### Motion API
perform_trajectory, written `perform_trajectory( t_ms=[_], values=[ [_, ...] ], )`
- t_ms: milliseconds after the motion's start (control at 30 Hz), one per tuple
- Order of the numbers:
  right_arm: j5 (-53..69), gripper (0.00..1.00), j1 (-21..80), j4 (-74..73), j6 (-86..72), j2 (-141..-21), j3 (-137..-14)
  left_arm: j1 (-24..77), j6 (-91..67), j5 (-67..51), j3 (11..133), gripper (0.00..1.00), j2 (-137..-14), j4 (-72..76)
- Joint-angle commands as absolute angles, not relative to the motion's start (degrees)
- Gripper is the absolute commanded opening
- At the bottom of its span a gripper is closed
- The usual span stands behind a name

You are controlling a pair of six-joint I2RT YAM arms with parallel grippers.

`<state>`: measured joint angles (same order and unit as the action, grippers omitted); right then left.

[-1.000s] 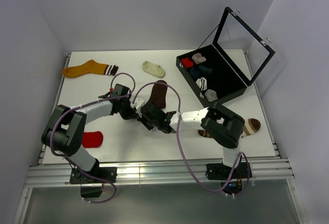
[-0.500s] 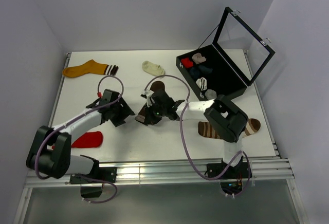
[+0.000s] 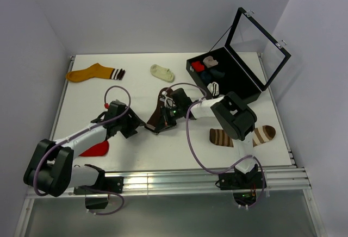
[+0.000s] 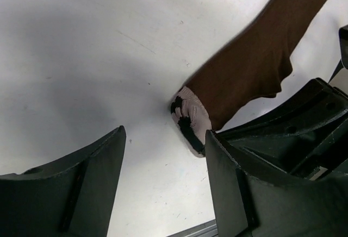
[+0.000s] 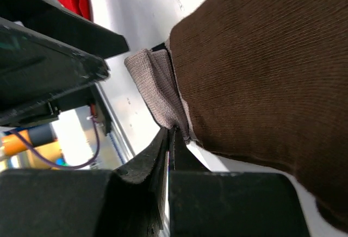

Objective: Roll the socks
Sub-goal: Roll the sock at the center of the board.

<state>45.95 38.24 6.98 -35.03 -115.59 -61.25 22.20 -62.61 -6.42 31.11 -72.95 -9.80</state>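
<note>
The task is judged to be at an early stage for the socks on the table (image 3: 87, 101); several small bundles (image 3: 209, 61) are seen in the open black case (image 3: 244, 100) at the far right, and they are taken to be rolled socks, though this cannot be confirmed at that size; the dark brown sock (image 3: 165, 102) is laid out long and unrolled near the middle of the table; the red sock (image 3: 97, 149) lies flat near the left arm; the cream sock (image 3: 162, 73) and an orange sock (image 3: 89, 74) lie flat along the far side; a striped sock (image 3: 265, 133) lies flat by the right arm, partly hidden by it; all of these are left to be rolled.

The right gripper (image 5: 169, 136) is seen in its wrist view pressed together on the thin pale edge at the near end of the dark brown sock (image 5: 261, 74); the rest of the sock is stretched away from the fingers towards the far side of the table; no fold or turn of a roll is visible yet.

The left gripper (image 4: 164, 135) is held with its fingers (image 4: 92, 182) well apart and nothing between them; the pale end of the dark brown sock (image 4: 255, 63) is seen just beyond the fingertips, near the right-hand one, apart from both; the right gripper (image 3: 159, 123) sits just beside it at that same end.
</note>
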Motion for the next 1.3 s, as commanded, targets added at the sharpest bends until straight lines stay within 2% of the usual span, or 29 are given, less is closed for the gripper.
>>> perform_trajectory(
  t_ms=[0,267,367,467,567,600,667,700,900,1000,1100,1267],
  values=[
    [48.96,0.00,37.97,7.65,-37.88,-116.98,-62.14,23.29,-64.16,-7.47,31.73,0.65,-74.97,-5.37],
    [48.52,0.00,37.44,8.09,-38.50,-117.86,-61.70,25.04,-64.78,-7.12,34.10,0.58,-80.42,-4.57],
    [48.25,0.00,37.35,7.39,-37.71,-118.04,-61.96,25.57,-65.04,-6.50,34.10,0.50,-82.08,-4.75],
    [46.94,0.00,37.44,6.16,-36.21,-117.60,-62.05,25.84,-64.95,-5.98,34.63,0.41,-83.67,-6.23],
    [45.71,0.02,37.44,5.19,-35.07,-116.46,-61.96,26.01,-64.60,-5.19,35.33,0.26,-84.29,-8.26],
    [45.18,0.05,37.44,4.84,-34.11,-115.67,-62.05,26.02,-64.43,-4.92,35.68,0.17,-84.37,-9.04],
    [43.16,0.09,37.79,3.78,-32.53,-114.53,-62.14,26.02,-63.37,-4.75,37.08,0.10,-85.16,-10.72],
    [41.94,0.14,37.88,3.00,-30.26,-113.22,-62.31,26.10,-63.02,-4.66,38.57,0.07,-85.51,-11.42],
    [27.45,0.38,41.82,-0.88,-20.15,-105.14,-60.74,26.10,-58.63,-4.48,44.55,0.02,-89.20,-17.31],
    [16.03,0.44,45.07,-0.18,-15.23,-100.74,-58.28,26.19,-56.87,-5.10,47.10,0.02,-91.75,-19.60],
    [5.41,0.47,48.59,1.93,-9.78,-97.92,-57.04,26.10,-55.81,-5.97,48.60,0.02,-93.34,-20.65],
    [-1.48,0.48,54.66,4.57,-4.75,-97.99,-57.21,26.19,-54.67,-6.15,50.10,0.02,-94.75,-22.15]
  ],
)
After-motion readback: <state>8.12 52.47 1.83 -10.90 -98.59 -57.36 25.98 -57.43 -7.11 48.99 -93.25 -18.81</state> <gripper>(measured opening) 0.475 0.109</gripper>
